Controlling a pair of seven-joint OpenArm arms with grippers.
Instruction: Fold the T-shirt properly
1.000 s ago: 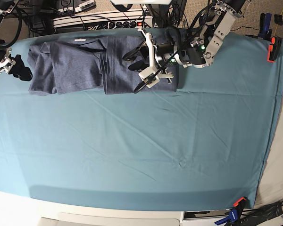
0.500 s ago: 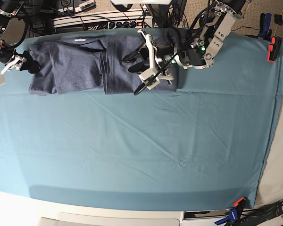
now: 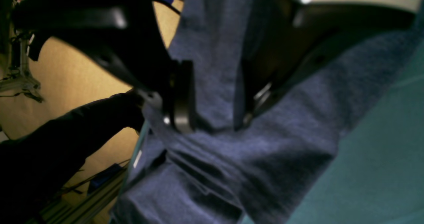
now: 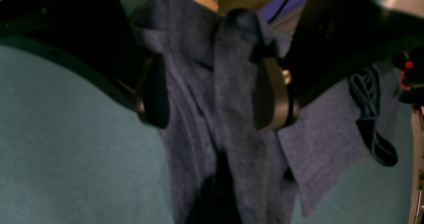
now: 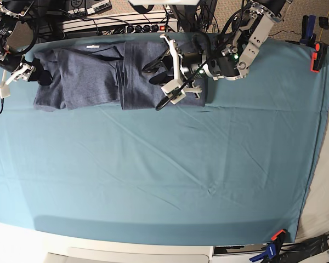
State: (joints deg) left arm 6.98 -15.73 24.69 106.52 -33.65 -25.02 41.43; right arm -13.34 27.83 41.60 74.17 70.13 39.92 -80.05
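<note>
Teal cloth (image 5: 153,175) covers the tabletop, and the T-shirt (image 5: 93,76) lies bunched along its 12 o'clock edge, from about 10 to 1 o'clock. At its 9 o'clock end the right pincer (image 5: 37,72) stands wide open, its 2 pads (image 4: 155,91) straddling a gathered ridge of fabric without pinching it. At the shirt's 3 o'clock end the left pincer (image 5: 163,68) is partly open; whether its fingers (image 3: 180,98) press any cloth between them I cannot tell.
</note>
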